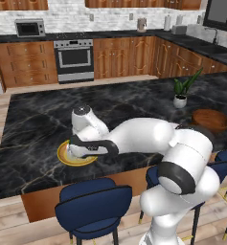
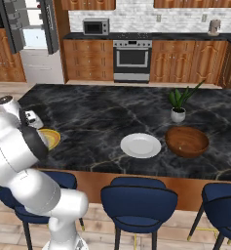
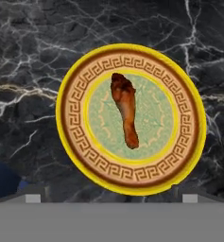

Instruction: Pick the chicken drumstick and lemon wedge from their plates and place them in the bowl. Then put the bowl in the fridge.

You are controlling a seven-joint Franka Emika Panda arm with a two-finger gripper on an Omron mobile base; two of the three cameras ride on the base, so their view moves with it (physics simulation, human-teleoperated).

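The chicken drumstick (image 3: 125, 108) lies brown and tapering on the pale green centre of the yellow-rimmed plate (image 3: 132, 186), thick end away from me. My gripper (image 3: 111, 197) hangs straight above that plate (image 1: 66, 158), open wide with nothing between its fingers. The white plate (image 2: 140, 145) sits mid-counter near the front edge; there is no lemon wedge on it. To its right stands the brown wooden bowl (image 2: 186, 140), also at the right end of the counter (image 1: 210, 119). The fridge (image 2: 31, 29) stands at the far left with its dark door open.
A potted plant (image 2: 178, 113) stands behind the bowl. Blue stools (image 2: 139, 200) line the front of the black marble island (image 2: 97, 112). Across the floor are the steel oven (image 2: 131, 58) and a microwave (image 2: 96, 26).
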